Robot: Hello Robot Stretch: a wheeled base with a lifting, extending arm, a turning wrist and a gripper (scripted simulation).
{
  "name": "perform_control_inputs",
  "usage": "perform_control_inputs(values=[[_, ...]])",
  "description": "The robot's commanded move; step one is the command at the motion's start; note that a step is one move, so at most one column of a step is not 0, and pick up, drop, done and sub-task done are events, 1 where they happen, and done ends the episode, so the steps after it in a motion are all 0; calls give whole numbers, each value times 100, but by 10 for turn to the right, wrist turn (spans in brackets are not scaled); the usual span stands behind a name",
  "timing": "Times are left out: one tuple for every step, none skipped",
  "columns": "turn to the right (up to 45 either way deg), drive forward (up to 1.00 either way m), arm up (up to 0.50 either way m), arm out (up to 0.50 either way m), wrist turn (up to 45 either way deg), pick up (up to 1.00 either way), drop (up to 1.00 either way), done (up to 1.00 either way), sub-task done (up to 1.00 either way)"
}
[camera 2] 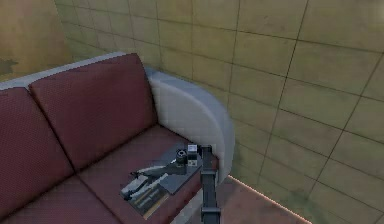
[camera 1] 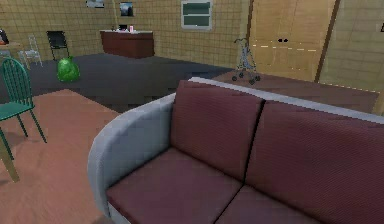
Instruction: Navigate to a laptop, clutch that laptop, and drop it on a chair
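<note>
Forward view: sofa takes up the lower right, w/ its grey rounded end nearest me, so that way is blocked. Open reddish floor lies to the view's left, btw the sofa's end and the green chair at the left edge. Beyond it, dark floor runs wide and free up to the far counter.

Counts:
- Chairs, 3: 1 green, 1 dark chair and 1 pale chair, the last two by the far wall.
- 1 green round blob on the dark floor.
- 1 walker frame near the double door, which has 2 leaves.
- 1 window.
- Sofa cushions: 2 back, 2 seat.

Arm side view: my arm rises over the sofa seat, jaws at its far end. 1 laptop, flat and grey, lies on the seat cushion next to the sofa's rounded end, right by the jaws. Can't tell if the jaws are spread or pressed together, nor whether they hold anything. The tiled wall stands close beside the sofa. A strip of reddish floor shows at lower right, btw the sofa's end and the wall.
</note>
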Motion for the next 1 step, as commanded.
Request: perform_control_inputs(values=[[0,0,0,0,450,0,0,0,0]])
